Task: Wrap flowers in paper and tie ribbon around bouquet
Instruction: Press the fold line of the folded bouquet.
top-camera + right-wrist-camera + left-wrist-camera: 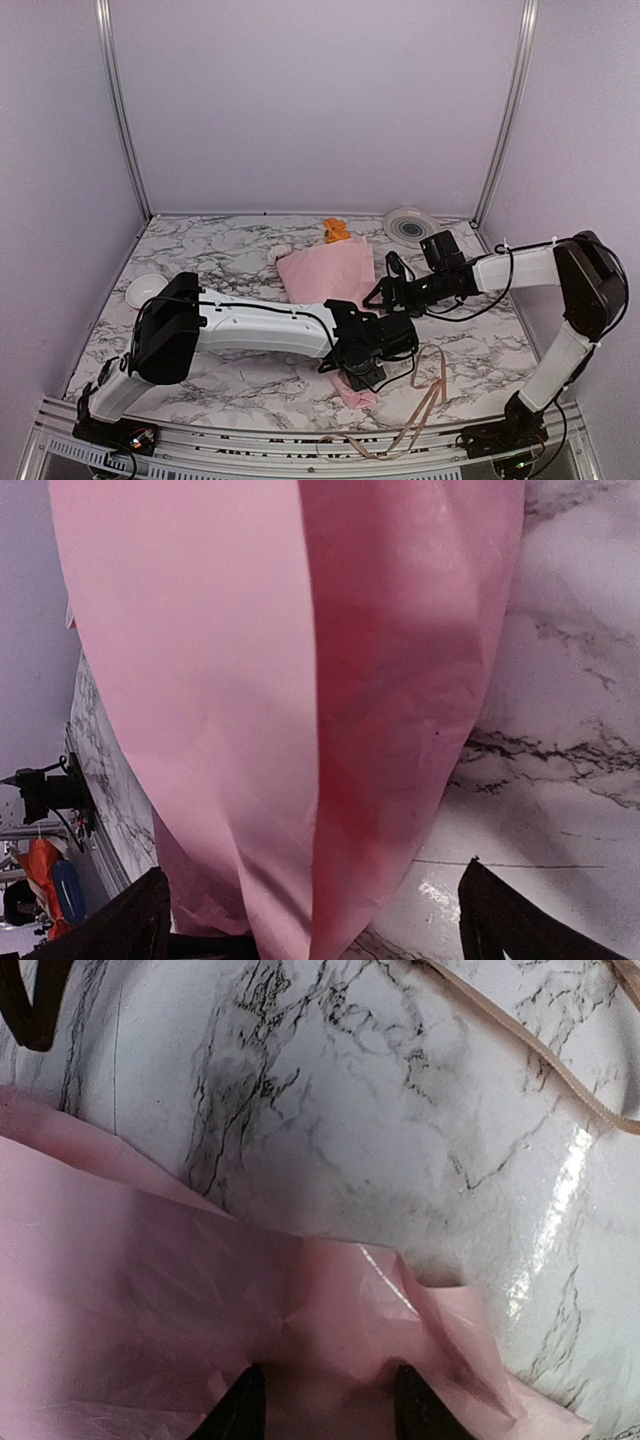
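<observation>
Nearest the overhead camera, both arm bases are bolted at the near edge of the marble table. From there the left arm reaches right across the middle, and the right arm folds in from the right side. Between them lies the paper, a pale pink sheet rolled into a loose cone. Its wide mouth points far and its narrow end points near. The flowers show only as heads at that far mouth: an orange bloom and, to its left, a pale rose. The ribbon lies loose in tan loops at the near right, not yet around anything. The left gripper has its jaws partway apart, straddling the creased narrow end. Whether they pinch the paper or merely bracket it I cannot tell. The right gripper stands wide open over the cone's middle, with marble showing inside its right finger — it holds nothing. The sheet looks light, thin and easily torn, and it would likely slide on the glossy top. The best hold is probably the narrow end, where the stems give it body. The limp ribbon is probably best taken by a single strand.
</observation>
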`<state>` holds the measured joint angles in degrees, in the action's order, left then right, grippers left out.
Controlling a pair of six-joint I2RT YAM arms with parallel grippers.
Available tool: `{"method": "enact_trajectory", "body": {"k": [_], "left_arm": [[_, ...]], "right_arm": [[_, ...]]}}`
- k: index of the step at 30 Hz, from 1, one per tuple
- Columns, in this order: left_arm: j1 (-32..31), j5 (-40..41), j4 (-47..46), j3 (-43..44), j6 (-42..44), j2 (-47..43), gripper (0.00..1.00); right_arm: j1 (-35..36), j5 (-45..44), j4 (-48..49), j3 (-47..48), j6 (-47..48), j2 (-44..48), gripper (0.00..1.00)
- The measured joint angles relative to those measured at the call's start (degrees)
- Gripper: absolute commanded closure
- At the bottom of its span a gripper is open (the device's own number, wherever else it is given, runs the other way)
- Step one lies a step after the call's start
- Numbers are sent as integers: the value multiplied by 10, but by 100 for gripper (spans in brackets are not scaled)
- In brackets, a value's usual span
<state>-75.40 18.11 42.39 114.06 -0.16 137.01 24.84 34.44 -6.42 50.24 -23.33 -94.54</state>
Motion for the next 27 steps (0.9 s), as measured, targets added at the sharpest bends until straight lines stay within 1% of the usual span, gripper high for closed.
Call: {"method": "enact_trajectory", "body": {"k": [1,3,7,8,13,17,18,20,24,26,27], "left_arm": [[0,0,-1,-1,0,-1,56],[0,0,-3,-4,2,-2,56],[0,1,-6,-9,4,-5,56],[0,1,-7,-12,4,-6,56],[0,2,-8,-21,6,-12,56],[0,2,-12,-30,7,-16,56],[0,2,-13,-32,7,-17,56],[0,2,-17,-35,7,-19,55],[0,2,-20,-39,8,-23,37],[1,-15,-27,-49,5,-34,32],[1,-27,-36,-61,7,-45,27]], "right_arm": [[0,12,2,-5,0,-10,5],[1,32,12,-12,0,-35,10],[14,74,59,-14,-2,-73,24],[19,82,71,-14,-3,-80,29],[38,101,130,-18,-27,-111,65],[38,108,167,-30,-56,-120,96],[38,111,176,-32,-58,-121,100],[38,120,198,-38,-79,-122,100],[38,125,221,-46,-99,-122,100],[39,125,226,-47,-104,-122,100],[39,125,227,-47,-105,-122,100]]}}
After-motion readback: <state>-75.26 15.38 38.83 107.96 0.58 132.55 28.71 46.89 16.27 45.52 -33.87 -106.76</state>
